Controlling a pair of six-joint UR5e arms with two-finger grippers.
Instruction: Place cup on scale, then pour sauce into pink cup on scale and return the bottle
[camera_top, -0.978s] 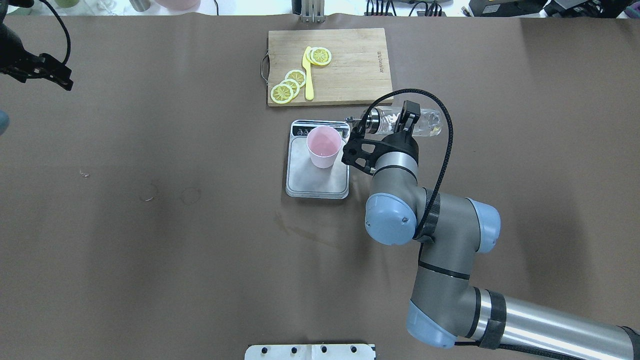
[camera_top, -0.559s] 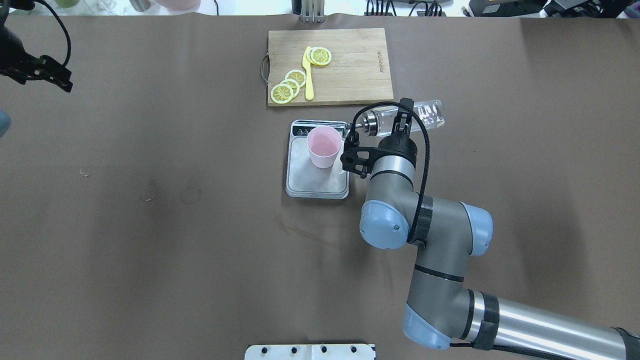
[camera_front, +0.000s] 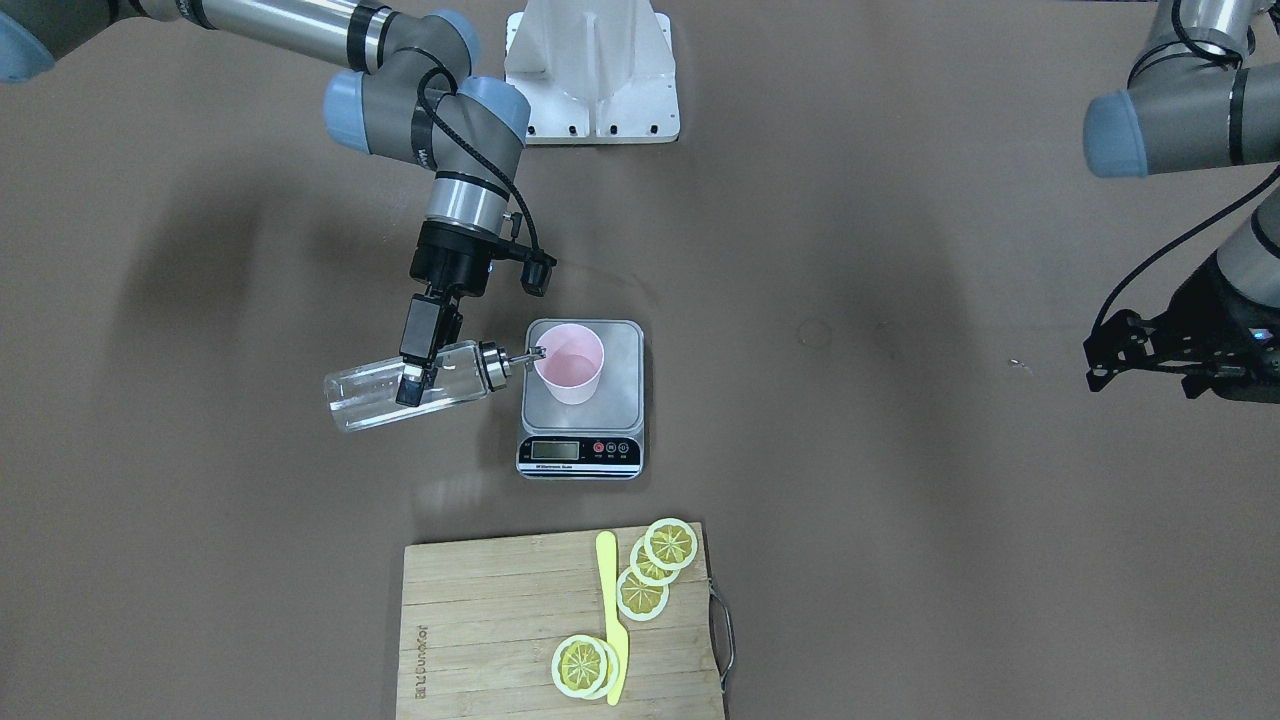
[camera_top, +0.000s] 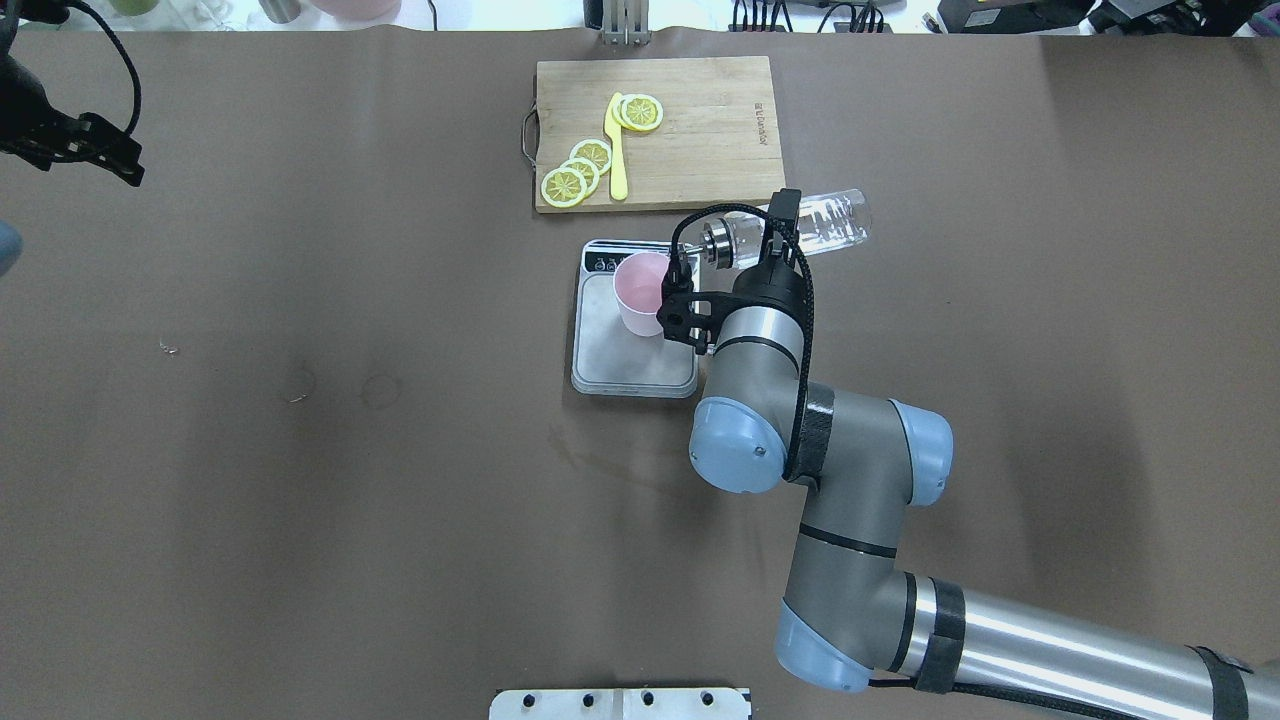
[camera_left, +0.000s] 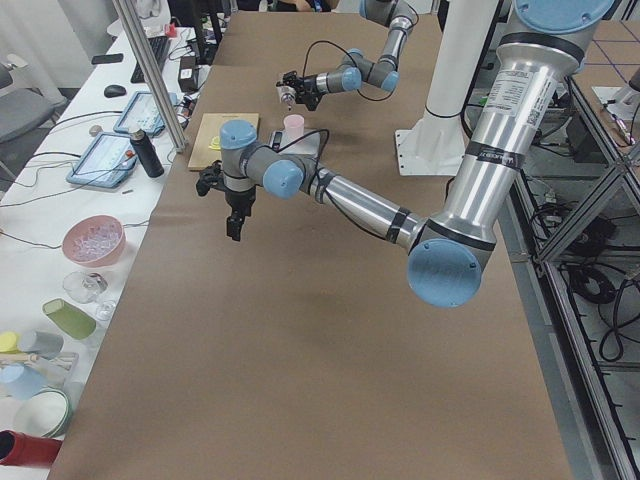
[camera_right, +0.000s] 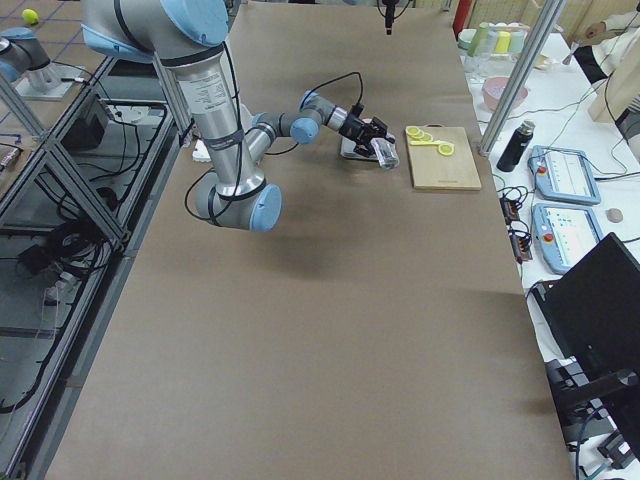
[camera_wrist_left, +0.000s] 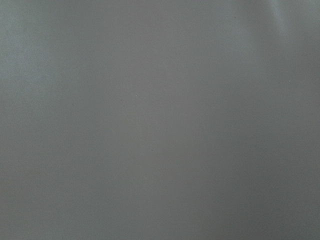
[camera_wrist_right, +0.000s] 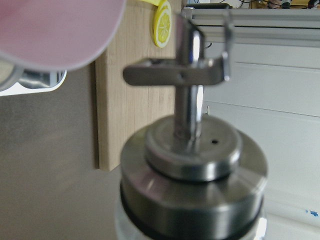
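Observation:
The pink cup (camera_front: 570, 366) stands upright on the steel scale (camera_front: 622, 398), toward its back half. It also shows in the overhead view (camera_top: 645, 290) on the scale (camera_top: 630, 362). My right gripper (camera_front: 411, 384) is shut on the clear glass bottle (camera_front: 358, 402), which lies almost level, just beside the scale. Its metal spout (camera_front: 530, 354) points at the cup and is just above the rim. The right wrist view shows the spout cap (camera_wrist_right: 192, 150) close up and the cup's edge (camera_wrist_right: 55, 30). My left gripper (camera_top: 95, 150) hangs far off at the table's left side; I cannot tell how its jaws stand.
A wooden cutting board (camera_top: 700, 130) with lemon slices (camera_top: 575, 175) and a yellow knife (camera_top: 617, 145) lies just beyond the scale. The robot's white base plate (camera_front: 592, 70) is in front of the scale.
My right arm has moved slightly left with the bottle, keeping the spout near the cup's rim. The cup, the scale and the left arm have stayed put.

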